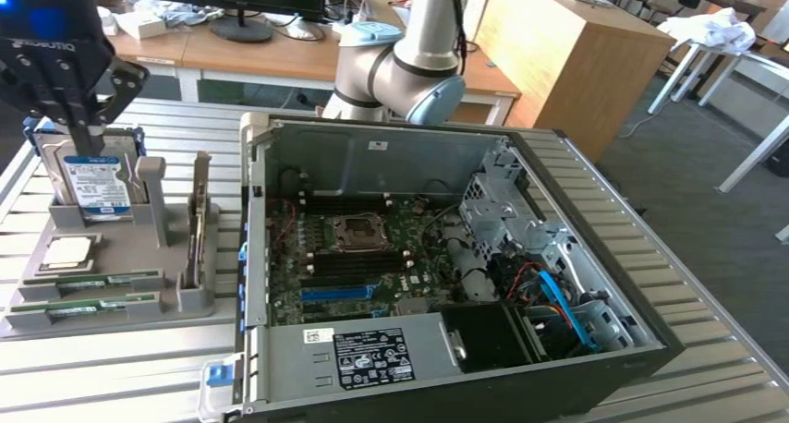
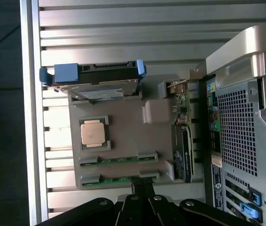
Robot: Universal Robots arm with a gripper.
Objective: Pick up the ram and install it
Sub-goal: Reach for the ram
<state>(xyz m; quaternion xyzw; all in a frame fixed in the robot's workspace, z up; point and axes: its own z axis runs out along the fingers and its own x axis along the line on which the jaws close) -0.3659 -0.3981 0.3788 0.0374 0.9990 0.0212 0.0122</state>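
Observation:
Two ram sticks, thin green boards, lie side by side in slots at the front of a grey holder (image 1: pixel 124 247): one ram stick (image 1: pixel 92 280) (image 2: pixel 119 160) and a second ram stick (image 1: pixel 84 304) (image 2: pixel 116 178) beside it. My gripper (image 1: pixel 84 144) (image 2: pixel 142 187) hangs above the holder, shut, with nothing between its fingers. In the exterior view it stands in front of the upright hard drive (image 1: pixel 96 181), well above the sticks. In the wrist view its closed fingertips line up over the second stick.
The holder also carries a silver processor chip (image 1: pixel 68 250) (image 2: pixel 94 133) and an upright expansion card (image 1: pixel 198 224) (image 2: pixel 182 141). The open computer case (image 1: pixel 592 220) lies at the exterior view's right of the holder, its motherboard (image 1: pixel 358 257) exposed. Everything rests on a slatted metal table (image 1: pixel 111 377).

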